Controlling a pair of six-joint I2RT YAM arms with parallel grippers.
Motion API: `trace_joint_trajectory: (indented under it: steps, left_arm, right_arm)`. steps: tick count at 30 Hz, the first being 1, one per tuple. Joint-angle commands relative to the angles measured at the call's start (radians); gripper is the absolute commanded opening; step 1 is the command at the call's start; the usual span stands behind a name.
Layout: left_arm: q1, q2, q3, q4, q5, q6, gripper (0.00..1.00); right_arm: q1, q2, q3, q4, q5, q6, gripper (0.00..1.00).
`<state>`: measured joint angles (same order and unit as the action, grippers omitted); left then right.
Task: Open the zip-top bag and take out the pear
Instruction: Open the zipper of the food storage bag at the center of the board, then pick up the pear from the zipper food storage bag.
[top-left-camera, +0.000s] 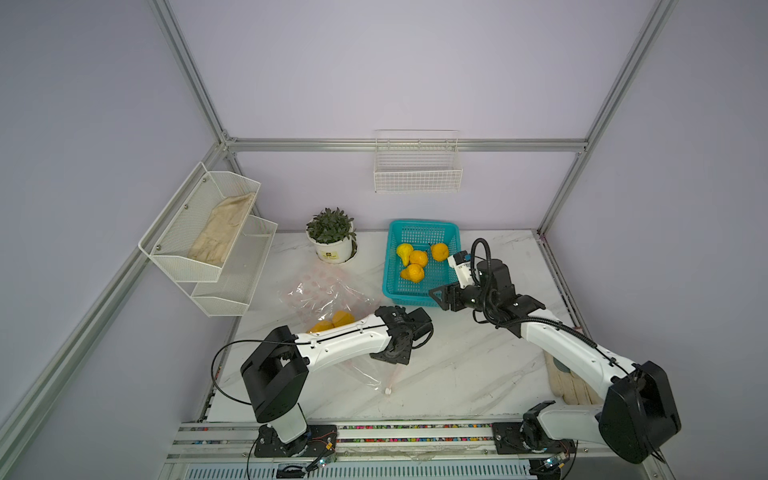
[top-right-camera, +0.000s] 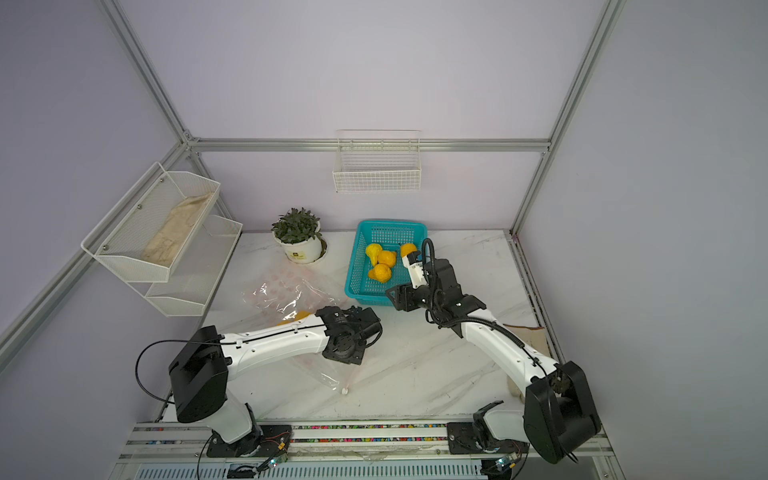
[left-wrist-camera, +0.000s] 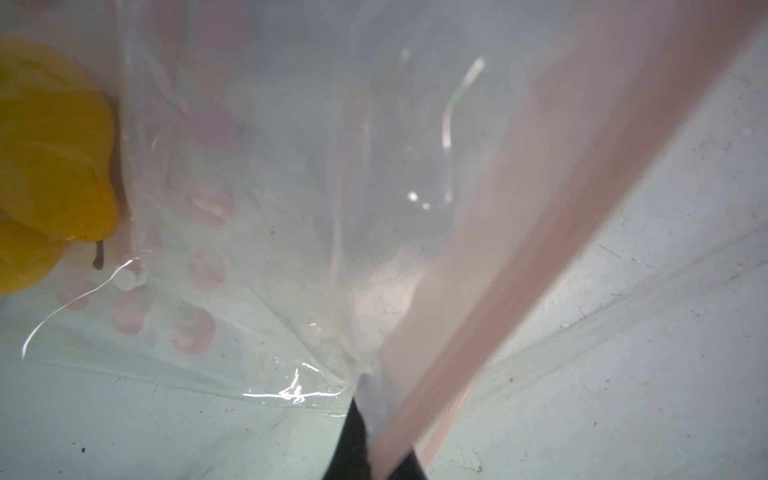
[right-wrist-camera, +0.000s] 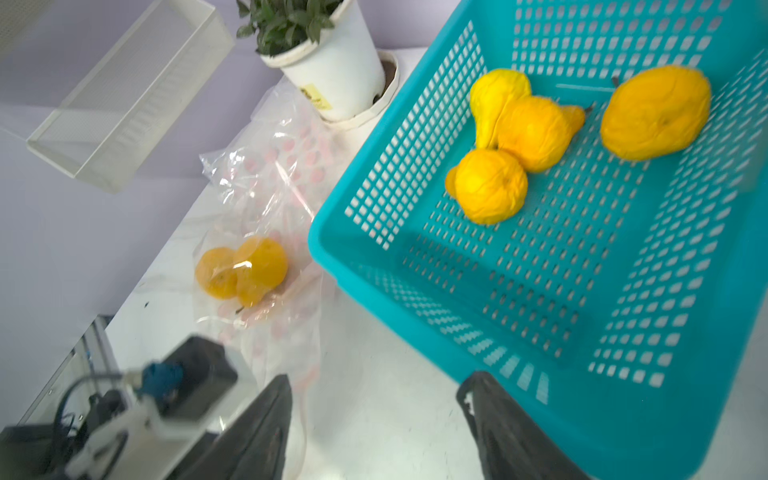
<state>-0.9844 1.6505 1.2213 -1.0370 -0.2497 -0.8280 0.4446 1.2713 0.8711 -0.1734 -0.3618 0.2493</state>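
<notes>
The marble worktop (top-left-camera: 457, 374) spreads under both pairs of my fingers. The blue basket (right-wrist-camera: 328, 249) is the biggest thing on it. It stands just past my right fingers (top-left-camera: 439, 296), with its near corner almost at one fingertip. My right fingers are spread apart with nothing between them, hanging above bare worktop beside that corner.

The zip-top bag (top-left-camera: 328, 291) is clear plastic with pink dots. It lies crumpled on the worktop and runs from my left fingers (left-wrist-camera: 357, 436) out toward the potted plant (top-left-camera: 331, 237), which stands well beyond both sets of fingers. My left fingers are pressed together on the bag. In the left wrist view the film gathers into creases right at the dark fingertip, and the pink zip strip (left-wrist-camera: 540, 208) runs straight out from the pinch. From the top views I cannot see those fingertips, because the wrist covers them.

The bagged pears (right-wrist-camera: 262, 261) are two yellow fruits touching each other inside the plastic. They sit deeper in the bag than my left pinch and off to one side of it, and a short dark stem shows on one. They are well apart from my right fingers.

Four loose pears (right-wrist-camera: 536, 133) lie in the basket, farther out than my right fingertips. Three of them are bunched together and one lies apart.
</notes>
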Motion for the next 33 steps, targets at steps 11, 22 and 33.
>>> trace_joint_trajectory:
  steps: [11, 22, 33]
  left_arm:
    - [0.152, -0.327, -0.181, 0.220, 0.180, 0.022, 0.00]
    - [0.178, -0.346, -0.216, 0.306, 0.278, 0.047, 0.00]
    - [0.174, -0.415, -0.189, 0.339, 0.344, 0.084, 0.00]
  right_arm:
    - [0.321, -0.015, -0.243, 0.425, -0.073, 0.127, 0.46]
    - [0.428, 0.159, -0.172, 0.542, 0.041, 0.248, 0.21]
    - [0.485, 0.465, -0.043, 0.700, 0.143, 0.322, 0.15]
